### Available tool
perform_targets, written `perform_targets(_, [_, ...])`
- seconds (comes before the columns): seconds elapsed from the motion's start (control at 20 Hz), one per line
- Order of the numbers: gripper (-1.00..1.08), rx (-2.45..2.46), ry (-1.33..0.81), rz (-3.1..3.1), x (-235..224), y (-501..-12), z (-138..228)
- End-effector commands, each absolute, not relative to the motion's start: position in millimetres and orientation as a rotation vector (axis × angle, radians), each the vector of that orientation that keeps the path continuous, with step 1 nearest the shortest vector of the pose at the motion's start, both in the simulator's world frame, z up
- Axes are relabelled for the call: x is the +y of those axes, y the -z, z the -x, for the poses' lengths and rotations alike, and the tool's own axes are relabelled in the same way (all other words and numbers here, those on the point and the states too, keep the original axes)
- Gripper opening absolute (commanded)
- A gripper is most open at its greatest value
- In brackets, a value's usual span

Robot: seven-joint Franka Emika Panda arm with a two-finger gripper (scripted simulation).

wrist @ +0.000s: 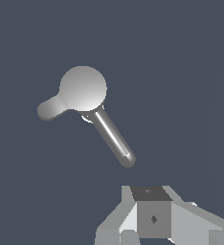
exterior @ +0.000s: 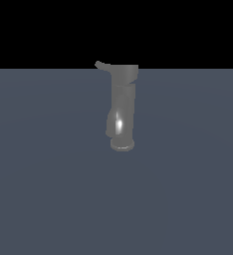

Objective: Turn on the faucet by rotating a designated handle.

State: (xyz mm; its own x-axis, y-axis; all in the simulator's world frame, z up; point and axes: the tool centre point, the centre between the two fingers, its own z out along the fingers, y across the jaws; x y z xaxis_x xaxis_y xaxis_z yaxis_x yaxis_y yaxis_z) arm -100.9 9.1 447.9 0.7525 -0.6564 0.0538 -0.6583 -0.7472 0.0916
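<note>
The grey glossy faucet (exterior: pixel 122 107) stands upright in the middle of the exterior view. Its handle (exterior: pixel 100 64) sticks out from the top cap toward the exterior view's left, and the short spout (exterior: pixel 110 125) hangs lower on the same side. The wrist view looks down on the round cap (wrist: pixel 83 88), with the handle (wrist: pixel 50 109) as a short lobe and a longer tube, the spout (wrist: pixel 115 139), coming out from under it. My gripper (wrist: pixel 150 192) is above and off to the side of the faucet, apart from it. Its fingers show no gap and hold nothing. The exterior view does not show the gripper.
The faucet stands on a flat dark blue-grey floor (exterior: pixel 49 189) that runs out on all sides, with black background above it. No other object shows.
</note>
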Motion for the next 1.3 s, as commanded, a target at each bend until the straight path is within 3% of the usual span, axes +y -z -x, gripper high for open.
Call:
perform_targets(0.0, [-1.0,-1.152,-0.034,-2.81,11,-442,88])
perform_targets(1.25, [-1.0,-1.933,-0.049,-2.407,28,-358,-29])
